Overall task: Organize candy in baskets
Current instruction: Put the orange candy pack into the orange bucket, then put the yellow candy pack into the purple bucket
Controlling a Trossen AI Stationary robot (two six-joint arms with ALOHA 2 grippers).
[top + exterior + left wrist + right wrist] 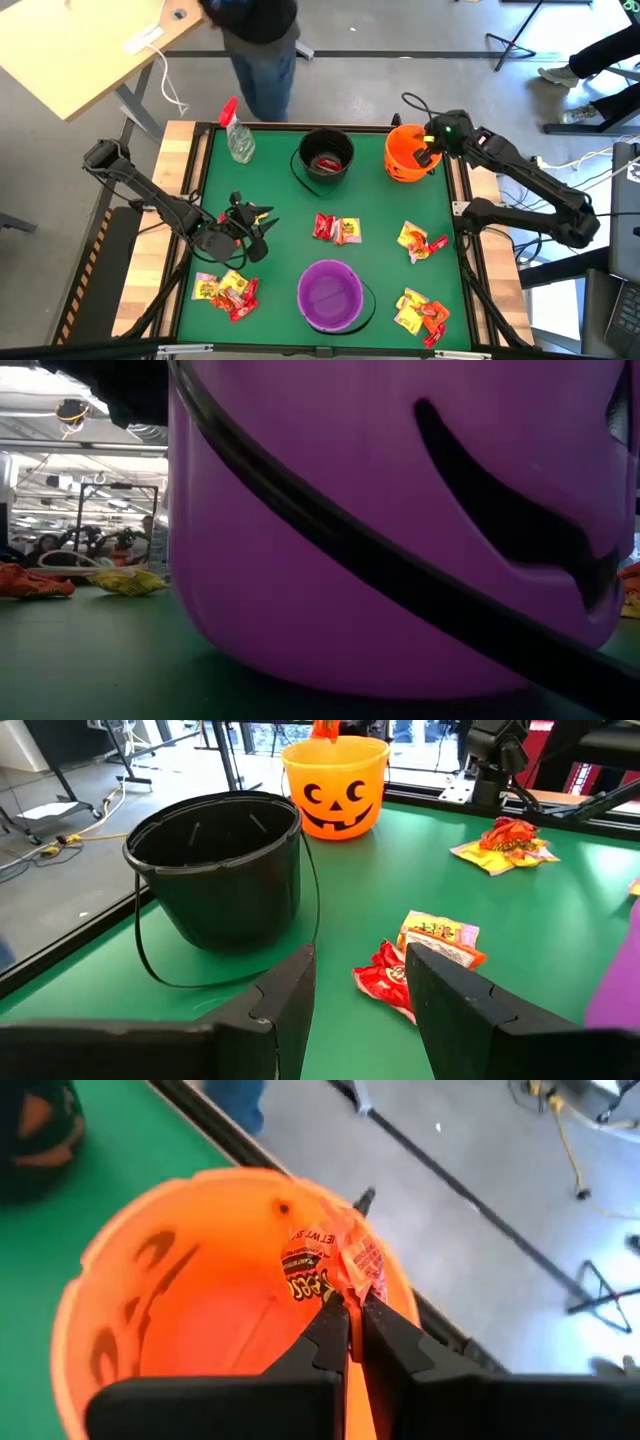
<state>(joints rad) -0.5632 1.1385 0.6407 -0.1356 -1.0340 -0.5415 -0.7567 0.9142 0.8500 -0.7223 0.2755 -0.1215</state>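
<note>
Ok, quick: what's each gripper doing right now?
Left gripper: open, empty.
Right gripper: shut on an orange candy packet over the orange bucket.

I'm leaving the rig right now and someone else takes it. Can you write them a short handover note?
Right gripper: shut on an orange candy packet, held over the orange bucket.
Left gripper: open, raised over the mat, facing the centre candy pair.
Done: red candy lies in the black bucket. The purple bucket looks empty.
Left: drop the held packet; sort the loose piles.
</note>
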